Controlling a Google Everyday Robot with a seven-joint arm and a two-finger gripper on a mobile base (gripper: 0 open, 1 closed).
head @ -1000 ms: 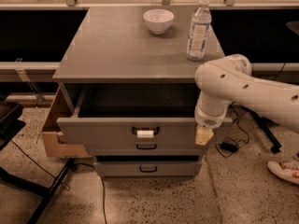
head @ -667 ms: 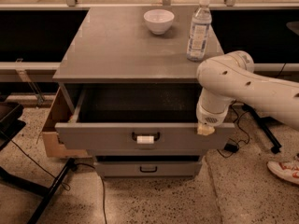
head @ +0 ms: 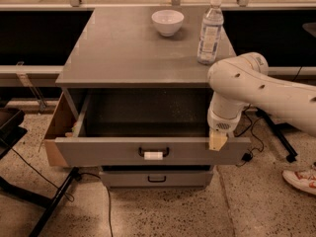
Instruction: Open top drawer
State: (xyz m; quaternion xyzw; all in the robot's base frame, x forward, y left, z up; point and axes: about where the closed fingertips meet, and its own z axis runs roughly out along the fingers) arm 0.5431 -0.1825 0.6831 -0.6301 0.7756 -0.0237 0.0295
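Entering from the 3 o'clock edge: white arm (head: 276, 95), thick and rounded, with small holes in the shell. Runs to the left and a little upward, up to a round elbow just beside the right front corner of the cabinet (head: 123, 53). Bends there sharply down, with the last link almost vertical and pointing to 6 o'clock. At its end: gripper (head: 217, 140), yellowish tip, placed at the upper edge of the front panel of the top drawer (head: 113, 154), near the 3 o'clock end of that panel. Seems to touch the panel edge. Clamped on it, apart or together: cannot tell.

Top drawer: standing open, far out of the cabinet toward 6 o'clock. Grey inside, with small speckles on the bottom. In the middle of the front panel: black handle (head: 153, 152) with a white tag (head: 153, 155) on it, well apart from the gripper, at its 9 o'clock.

Under the top drawer, toward 6 o'clock: lower drawer (head: 157, 177), shut, shallower, with a plain black handle.

On the cabinet top, near 12 o'clock: white bowl (head: 167, 22). At the 3 o'clock of the bowl: water bottle (head: 210, 31), upright, white cap, near the right edge and behind the elbow.

At the 9 o'clock side of the cabinet: cardboard box (head: 55, 130), just beside the open drawer. Toward 4 o'clock, on the speckled floor (head: 197, 211): a shoe (head: 300, 179).
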